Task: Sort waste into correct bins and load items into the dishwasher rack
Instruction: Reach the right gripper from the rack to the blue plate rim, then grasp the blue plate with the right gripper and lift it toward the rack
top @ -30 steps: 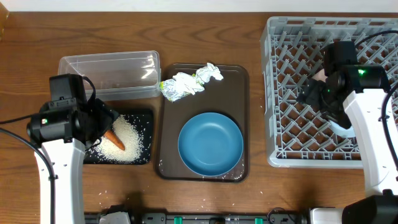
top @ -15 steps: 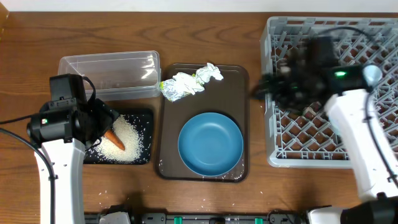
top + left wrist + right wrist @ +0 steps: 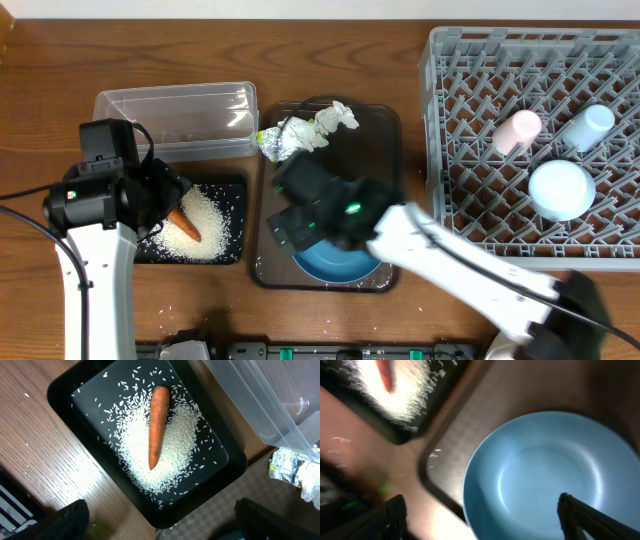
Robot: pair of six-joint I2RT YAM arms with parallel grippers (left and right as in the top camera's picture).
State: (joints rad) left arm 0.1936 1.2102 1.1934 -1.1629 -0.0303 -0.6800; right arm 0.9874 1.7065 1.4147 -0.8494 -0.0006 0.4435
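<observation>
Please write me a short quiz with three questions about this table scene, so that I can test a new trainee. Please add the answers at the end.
1. True or false: the carrot lies on rice in the black tray.
2. How many pieces stand in the rack? A) one B) three C) five
3. In a few words: what lies directly below the right gripper?

Key
1. True.
2. B: a pink cup, a light-blue cup and a white bowl.
3. The blue bowl, which sits on the brown tray.
</observation>
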